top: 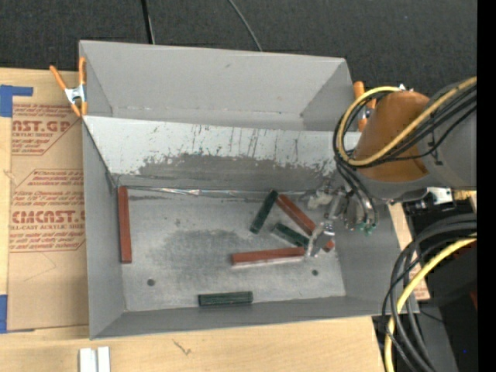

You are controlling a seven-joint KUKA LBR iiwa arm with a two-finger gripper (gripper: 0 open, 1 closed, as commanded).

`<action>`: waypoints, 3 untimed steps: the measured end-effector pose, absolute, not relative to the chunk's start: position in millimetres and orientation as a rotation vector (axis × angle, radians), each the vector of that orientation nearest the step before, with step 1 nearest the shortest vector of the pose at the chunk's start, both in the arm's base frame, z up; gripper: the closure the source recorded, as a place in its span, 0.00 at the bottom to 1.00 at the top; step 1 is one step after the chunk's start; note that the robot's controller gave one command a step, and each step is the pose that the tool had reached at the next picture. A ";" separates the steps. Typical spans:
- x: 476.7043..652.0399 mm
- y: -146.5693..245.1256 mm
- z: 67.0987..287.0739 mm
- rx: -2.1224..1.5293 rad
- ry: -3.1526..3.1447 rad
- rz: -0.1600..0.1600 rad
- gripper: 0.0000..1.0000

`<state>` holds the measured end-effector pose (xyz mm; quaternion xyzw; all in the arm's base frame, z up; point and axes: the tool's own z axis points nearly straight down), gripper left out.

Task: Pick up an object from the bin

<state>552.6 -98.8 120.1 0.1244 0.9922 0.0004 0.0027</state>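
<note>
Tool sat low at the right side of the bin, just beside a short red-brown stick and the right end of a long red-brown stick. A dark green stick lay near. Tool wide or narrow: could not tell. A front green stick lay well apart.

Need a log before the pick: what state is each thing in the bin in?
Long red-brown stick, left wall: flat, alone.
Dark green bar, front wall: flat, alone.
Red-brown stick, mid-bin: flat.
Dark green and red sticks, right: clustered at angles.
Claw: low at the cluster's right end.
</note>
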 end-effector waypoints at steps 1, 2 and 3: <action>513.8 -90.6 75.6 0.116 3.119 -0.004 1.00; 513.8 -90.6 75.6 0.116 3.119 -0.004 1.00; 499.2 -73.2 269.6 0.091 3.143 0.002 1.00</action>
